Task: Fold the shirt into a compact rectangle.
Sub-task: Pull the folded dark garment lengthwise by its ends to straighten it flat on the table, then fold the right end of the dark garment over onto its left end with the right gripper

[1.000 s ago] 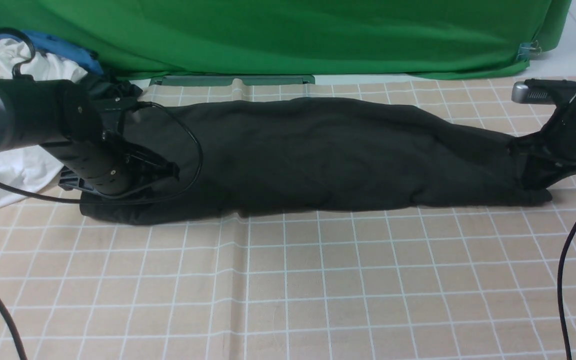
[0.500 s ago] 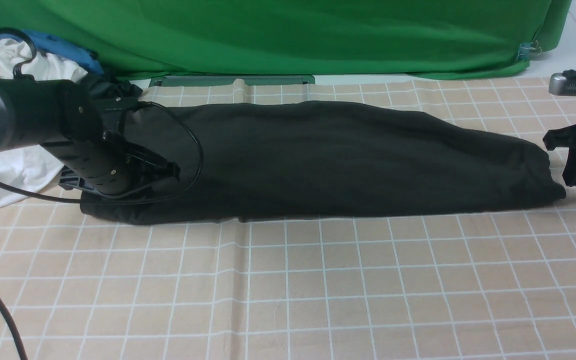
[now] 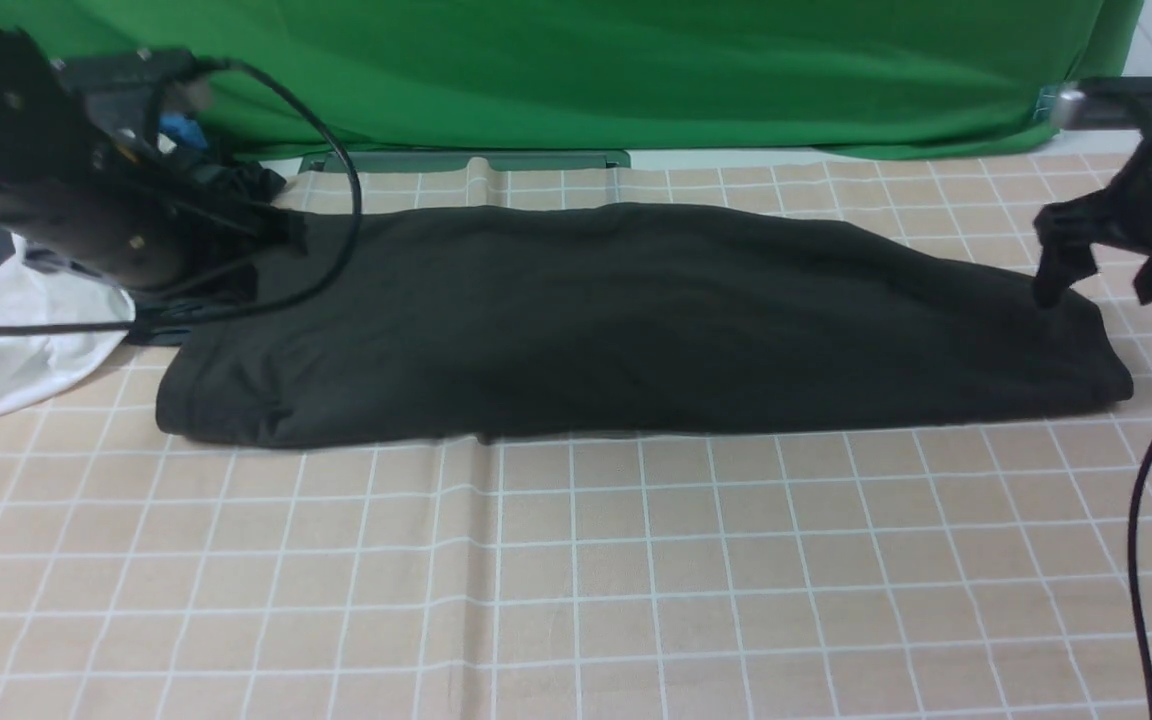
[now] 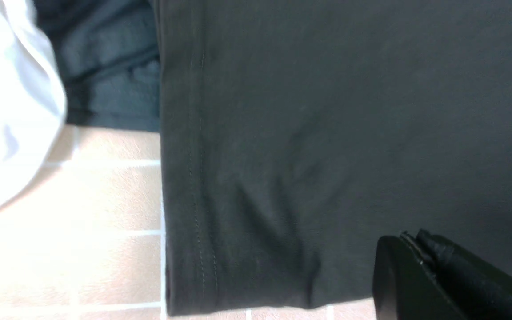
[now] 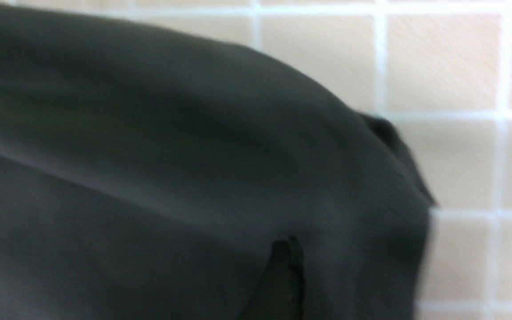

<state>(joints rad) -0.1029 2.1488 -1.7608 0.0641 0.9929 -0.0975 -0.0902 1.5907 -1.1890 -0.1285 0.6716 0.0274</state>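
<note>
**A:** Where is the shirt (image 3: pixel 636 320)?

**B:** It lies flat on the checked cloth (image 3: pixel 576 580), folded into one long dark band running left to right.

**A:** And the grippers?

**B:** The right gripper (image 3: pixel 1099 288) hovers over the band's right end, fingers apart, holding nothing. The left gripper (image 3: pixel 266 235) hangs above the left end. Its fingers are shut.

**A:** What could go wrong?

**B:** Pinching only the top layer would likely peel the band open. A white garment (image 3: pixel 26 340) just beside the left end could get caught too.

**A:** Anything hidden?

**B:** Print, neck label and sleeves are all out of sight.
</note>
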